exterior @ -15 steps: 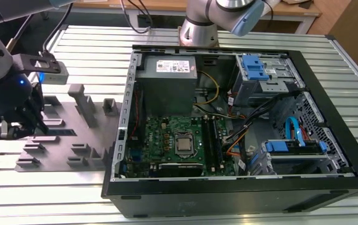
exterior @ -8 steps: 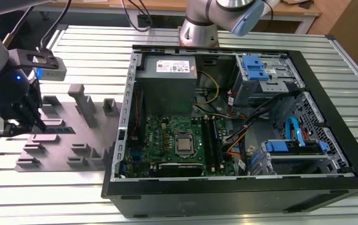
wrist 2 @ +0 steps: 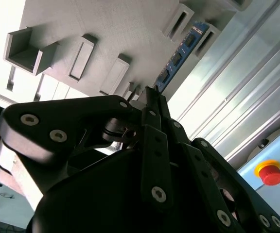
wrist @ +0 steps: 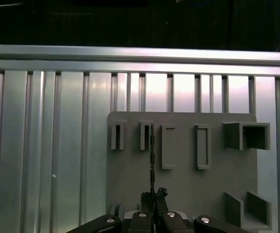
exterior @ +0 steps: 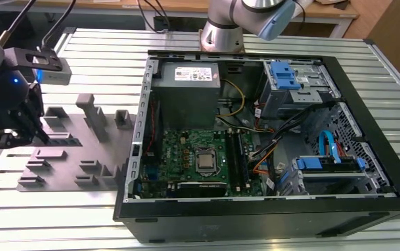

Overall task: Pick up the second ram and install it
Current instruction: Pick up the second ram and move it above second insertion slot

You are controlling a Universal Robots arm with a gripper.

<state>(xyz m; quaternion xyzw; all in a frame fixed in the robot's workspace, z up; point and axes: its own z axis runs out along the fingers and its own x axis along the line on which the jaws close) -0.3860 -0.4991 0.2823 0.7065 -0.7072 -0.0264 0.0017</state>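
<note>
Second ram point(wrist 2: 181, 51): thin flat blue board, black chips.

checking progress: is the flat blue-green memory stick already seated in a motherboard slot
No, the second wrist view shows the blue-green memory stick standing in a grey plastic fixture block.

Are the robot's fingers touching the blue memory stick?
Touching. In the second wrist view the second ram runs straight in between the fingers, with no gap showing.

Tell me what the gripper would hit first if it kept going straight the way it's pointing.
Most likely the second ram, standing in the grey fixture. The gripper may be touching it; depth is unclear.
</note>
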